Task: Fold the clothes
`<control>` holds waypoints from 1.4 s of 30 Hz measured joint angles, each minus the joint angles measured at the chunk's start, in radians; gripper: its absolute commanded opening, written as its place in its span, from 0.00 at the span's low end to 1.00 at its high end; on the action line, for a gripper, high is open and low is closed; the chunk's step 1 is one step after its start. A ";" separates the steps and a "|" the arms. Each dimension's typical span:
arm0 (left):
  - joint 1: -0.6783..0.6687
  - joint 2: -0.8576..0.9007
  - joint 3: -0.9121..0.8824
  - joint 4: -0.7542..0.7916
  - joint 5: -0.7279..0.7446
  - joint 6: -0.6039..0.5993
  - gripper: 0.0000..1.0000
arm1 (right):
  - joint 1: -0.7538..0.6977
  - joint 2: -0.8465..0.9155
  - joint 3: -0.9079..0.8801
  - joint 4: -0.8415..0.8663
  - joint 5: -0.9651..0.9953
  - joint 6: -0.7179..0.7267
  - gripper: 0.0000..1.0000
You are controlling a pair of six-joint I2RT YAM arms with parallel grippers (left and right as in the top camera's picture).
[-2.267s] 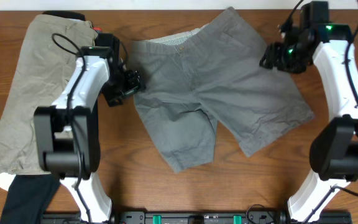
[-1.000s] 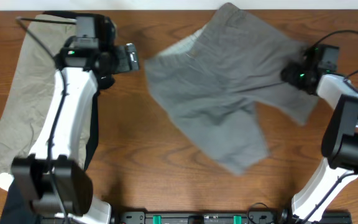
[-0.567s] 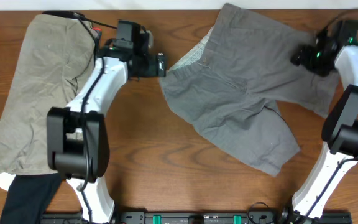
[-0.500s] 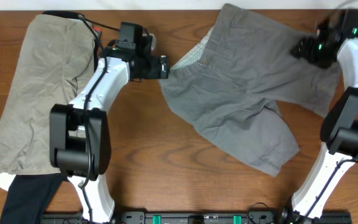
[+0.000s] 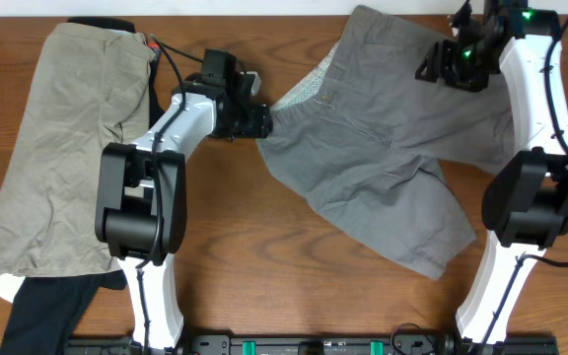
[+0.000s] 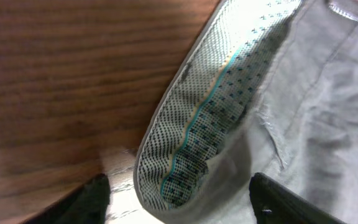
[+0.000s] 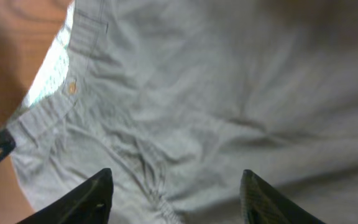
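Grey cotton shorts (image 5: 383,158) lie rumpled on the wooden table (image 5: 245,276), to the right of the khaki garment (image 5: 57,148) and apart from it. Nearest the robot, the near leg (image 5: 412,222) is creased where it meets the crotch, and a fold laid over those wrinkles would probably press them in. Further back, between the khaki garment and the shorts, the left gripper (image 5: 261,120) stands with jaws apart astride the turned-up waistband (image 6: 197,124), whose dotted lining shows. Closing there may catch only that thin edge, so the cloth could slip out or peel on a lift. Farthest from the khaki garment, the right gripper (image 5: 444,67) hangs over the far leg with jaws apart and nothing between them. If one side pulls before the other has a hold, the shorts would likely drag and swing round instead of spreading flat.

The waistband faces far-left, towards the khaki garment's far end, and the legs point near-right, away from it. The long axis runs on that diagonal, waist to near hem, askew to the table edge
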 measured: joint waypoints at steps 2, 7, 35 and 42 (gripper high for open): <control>-0.003 0.003 0.000 0.001 0.008 -0.004 0.13 | 0.009 0.000 0.000 -0.028 0.000 0.000 0.58; -0.018 0.003 0.000 0.000 0.024 -0.036 0.06 | 0.027 0.000 0.000 -0.117 0.000 0.000 0.55; 0.367 0.002 0.001 -0.199 -0.055 -0.547 0.06 | 0.196 -0.016 -0.003 -0.303 0.053 -0.010 0.41; 0.352 0.002 0.001 -0.180 -0.056 -0.542 0.06 | 0.289 -0.161 -0.005 -0.396 0.176 0.072 0.41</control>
